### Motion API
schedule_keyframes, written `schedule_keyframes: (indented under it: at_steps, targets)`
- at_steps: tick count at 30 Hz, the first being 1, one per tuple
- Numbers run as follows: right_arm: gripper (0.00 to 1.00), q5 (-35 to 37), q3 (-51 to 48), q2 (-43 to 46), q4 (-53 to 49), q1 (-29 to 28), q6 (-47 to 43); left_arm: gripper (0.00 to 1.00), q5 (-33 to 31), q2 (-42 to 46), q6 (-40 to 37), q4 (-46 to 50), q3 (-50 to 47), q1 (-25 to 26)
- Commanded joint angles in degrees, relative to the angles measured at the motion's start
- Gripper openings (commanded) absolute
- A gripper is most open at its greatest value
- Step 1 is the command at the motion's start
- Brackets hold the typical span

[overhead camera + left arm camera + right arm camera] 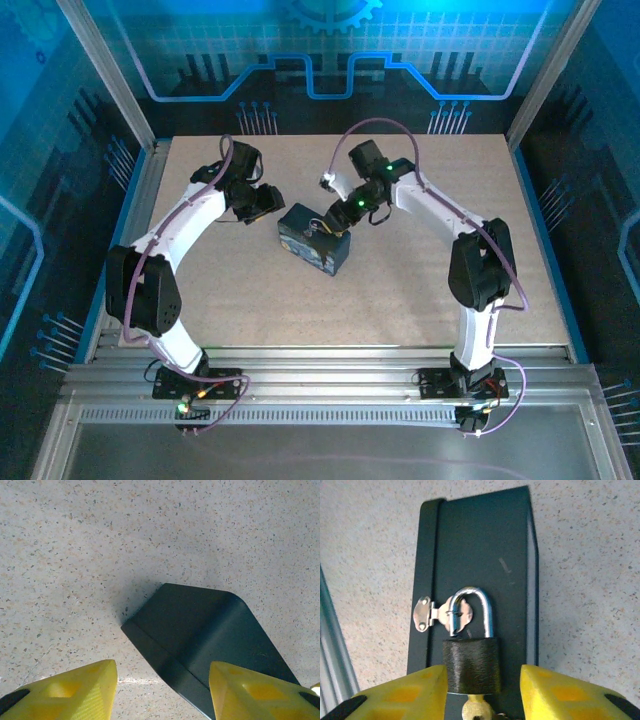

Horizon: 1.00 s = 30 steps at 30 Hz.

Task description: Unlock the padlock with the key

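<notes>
Yellow fingers (405,695) of the right claw (481,676): parted, flanking the item on either side, a sliver of gap on one flank; nothing clamped.

Item: padlock (472,664). Location: directly between the right claw's fingertips, hooked through a small silver hasp (432,614) just beyond them, flat against the face of a dark box (485,550).

Appearance: short squarish body, reading dark and brushed in shadow; bright silver shackle (489,615) arched through the hasp's staple. Whether its shorter leg is seated in the body cannot be told. Key (476,711): brass-coloured head showing under the body, at the base of the claw's gap, apparently in the keyhole.

Handling (estimate): solid metal, rigid, dense for its size, not fragile. Shackle polished, likely slippery. Lies loose, so likely to slide or twist when nudged. Best hold: the two flat sides of the body for steadying; for the key, a pinch across the flat head, turned gently, as the blade is thin.

Left claw (162,675): fingers wide apart, holding nothing; a corner of the box lies between and just beyond them on the speckled bench (100,540).
</notes>
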<state>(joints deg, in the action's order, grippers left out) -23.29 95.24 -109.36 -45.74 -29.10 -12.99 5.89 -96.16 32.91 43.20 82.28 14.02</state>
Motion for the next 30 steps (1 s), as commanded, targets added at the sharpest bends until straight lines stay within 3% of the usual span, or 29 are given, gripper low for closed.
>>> schedule_keyframes:
  at_steps: [1, 4, 12, 21, 30]
  targets:
    - [0.48, 6.7, -1.7, 4.6, 1.5, -3.8, -6.3, 0.52, 1.2, 1.9, -0.7, 1.0, 0.1, -0.4]
    - [0.55, 10.2, -2.0, 4.6, 1.9, -5.2, -8.8, 0.52, 1.5, 1.9, -0.7, 1.0, 0.2, -0.4]
    - [0.57, 18.7, -0.3, 1.0, 0.8, -7.5, -13.0, 0.52, 1.6, 1.9, -0.9, 1.1, 0.2, -0.4]
    - [0.54, 20.2, -0.4, -1.2, 0.2, -7.9, -13.6, 0.52, 1.7, 1.7, -1.0, 1.2, 0.5, -0.4]
    - [0.31, 18.4, 1.3, -3.2, -2.3, -7.5, -12.1, 0.52, 1.8, 1.2, -1.3, 1.4, 0.9, -0.4]
